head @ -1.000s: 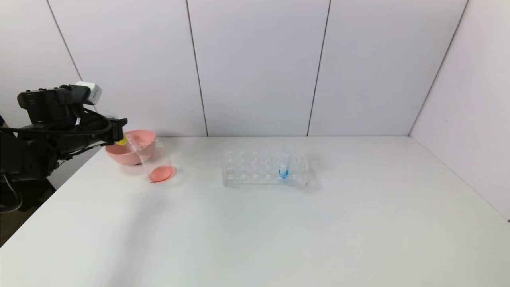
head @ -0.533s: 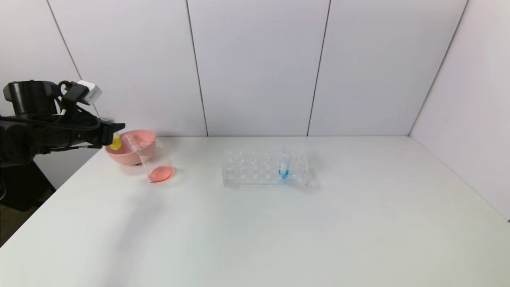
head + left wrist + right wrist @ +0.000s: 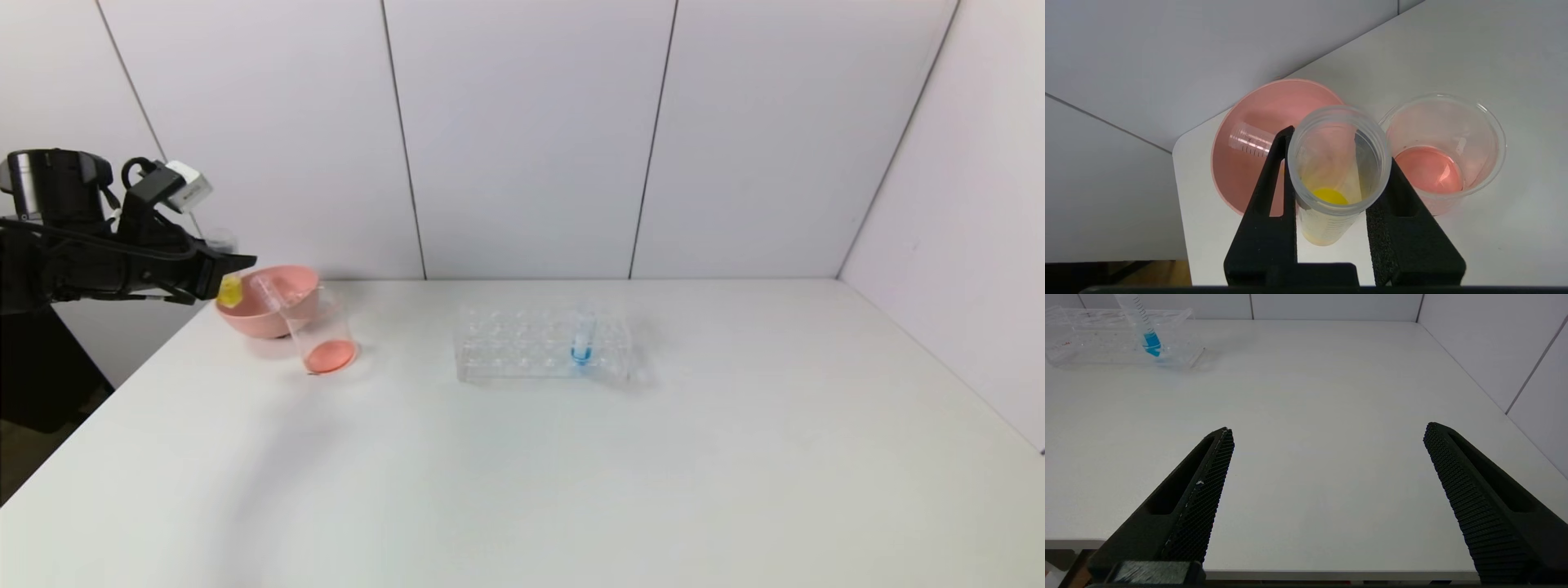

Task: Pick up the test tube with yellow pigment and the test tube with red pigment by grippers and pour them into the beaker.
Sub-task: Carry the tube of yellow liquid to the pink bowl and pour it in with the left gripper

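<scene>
The test tube with yellow pigment [image 3: 1337,179] stands about upright, mouth up, its yellow tip [image 3: 230,291] hanging just beside the near rim of the pink bowl [image 3: 282,314]. The left gripper [image 3: 1331,163] clamps it from both sides, arm reaching in level from the table's left edge. An empty tube [image 3: 1249,141] lies in the bowl. The beaker [image 3: 326,335] beside it holds red liquid. A blue-liquid tube [image 3: 581,339] stands in the clear rack [image 3: 506,347]. The right gripper [image 3: 1327,490] hangs low, wide apart, empty.
</scene>
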`<state>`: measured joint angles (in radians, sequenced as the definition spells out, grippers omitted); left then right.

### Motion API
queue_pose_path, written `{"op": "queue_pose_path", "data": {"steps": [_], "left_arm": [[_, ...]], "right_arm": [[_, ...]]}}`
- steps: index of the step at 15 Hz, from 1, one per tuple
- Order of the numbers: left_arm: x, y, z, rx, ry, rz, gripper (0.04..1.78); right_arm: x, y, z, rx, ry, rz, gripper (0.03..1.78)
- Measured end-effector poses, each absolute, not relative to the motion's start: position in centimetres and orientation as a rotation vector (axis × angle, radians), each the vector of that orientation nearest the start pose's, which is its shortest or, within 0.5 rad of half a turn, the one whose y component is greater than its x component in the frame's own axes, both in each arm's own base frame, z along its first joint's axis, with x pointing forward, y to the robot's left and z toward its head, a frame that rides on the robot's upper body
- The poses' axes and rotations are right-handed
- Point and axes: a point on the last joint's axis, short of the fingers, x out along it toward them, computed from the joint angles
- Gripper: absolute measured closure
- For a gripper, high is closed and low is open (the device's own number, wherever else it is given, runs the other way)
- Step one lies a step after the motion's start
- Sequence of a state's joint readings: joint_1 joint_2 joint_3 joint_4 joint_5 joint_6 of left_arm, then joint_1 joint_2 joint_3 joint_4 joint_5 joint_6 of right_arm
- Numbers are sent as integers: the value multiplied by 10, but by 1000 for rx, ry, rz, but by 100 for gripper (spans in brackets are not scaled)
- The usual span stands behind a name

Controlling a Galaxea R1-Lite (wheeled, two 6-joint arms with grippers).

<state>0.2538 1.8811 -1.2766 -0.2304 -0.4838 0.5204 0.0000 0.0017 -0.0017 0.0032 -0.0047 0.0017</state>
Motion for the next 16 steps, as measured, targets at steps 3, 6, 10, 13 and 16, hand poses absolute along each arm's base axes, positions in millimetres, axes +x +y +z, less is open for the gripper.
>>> {"op": "queue_pose_path", "data": {"steps": [3, 6, 10, 13, 16], "left_arm": [[366, 83, 213, 375, 247, -396, 133], [367, 84, 212, 403, 264, -428, 133], [368, 85, 214, 448, 258, -437, 133], [366, 86, 214, 499, 276, -452, 133], [364, 88, 215, 539, 279, -459, 133]], "right_arm": [[-23, 0, 76, 2, 3, -4, 11], [-23, 0, 76, 1, 3, -5, 11], [-23, 0, 76, 2, 3, -5, 11], [-23, 0, 76, 2, 3, -5, 11], [-23, 0, 76, 2, 3, -5, 11]]}}
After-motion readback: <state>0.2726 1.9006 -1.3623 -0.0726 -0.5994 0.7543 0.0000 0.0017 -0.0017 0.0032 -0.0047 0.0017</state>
